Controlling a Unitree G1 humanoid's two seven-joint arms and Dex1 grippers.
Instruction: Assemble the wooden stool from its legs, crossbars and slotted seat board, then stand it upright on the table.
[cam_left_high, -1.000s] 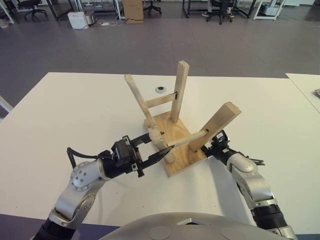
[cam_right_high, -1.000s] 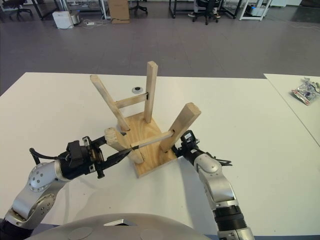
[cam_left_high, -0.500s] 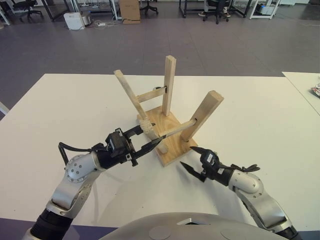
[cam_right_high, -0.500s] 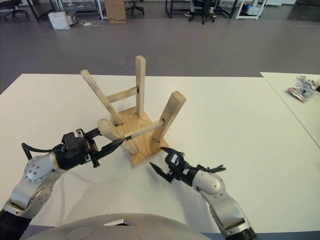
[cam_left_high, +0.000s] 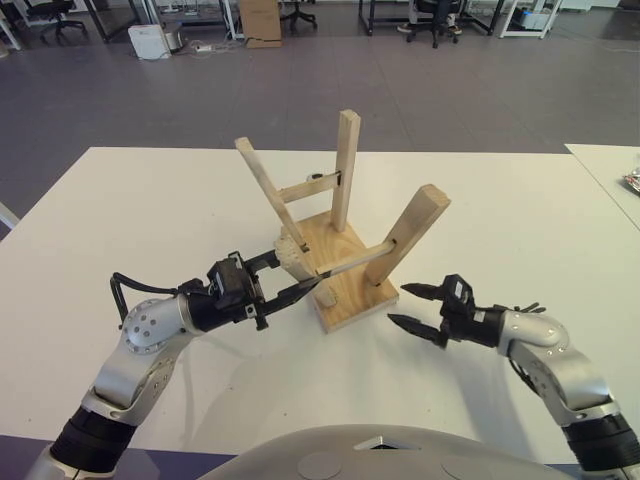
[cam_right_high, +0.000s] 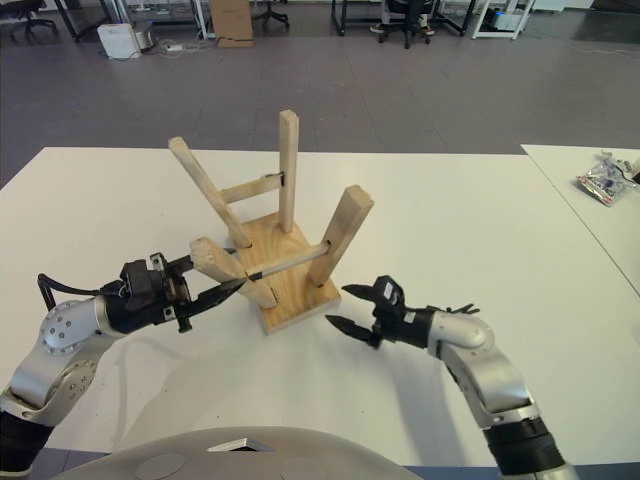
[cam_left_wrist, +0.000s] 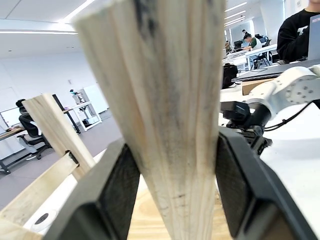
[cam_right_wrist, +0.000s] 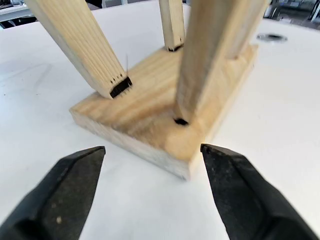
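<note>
The wooden stool lies upside down on the white table, its seat board (cam_left_high: 345, 290) flat and the legs pointing up. One crossbar (cam_left_high: 308, 189) joins the two far legs, another (cam_left_high: 352, 262) runs from the near-left leg to the thick right leg (cam_left_high: 412, 232). My left gripper (cam_left_high: 287, 277) is shut on the short near-left leg (cam_left_wrist: 170, 125), with its fingers (cam_left_wrist: 117, 195) pressed on both sides. My right gripper (cam_left_high: 412, 305) hangs open just off the board's front right corner, touching nothing. In the right wrist view its fingers (cam_right_wrist: 65, 200) frame the seat board (cam_right_wrist: 150, 115).
A round grommet (cam_right_wrist: 271, 36) sits in the table behind the stool. A second table with a small packet (cam_right_high: 603, 185) stands to the right. Bare tabletop lies on both sides of the stool and in front of it.
My right gripper has left the base of the thick right leg and drawn back to the front right, open. The stool has shifted slightly. The left gripper still holds the near-left leg.
</note>
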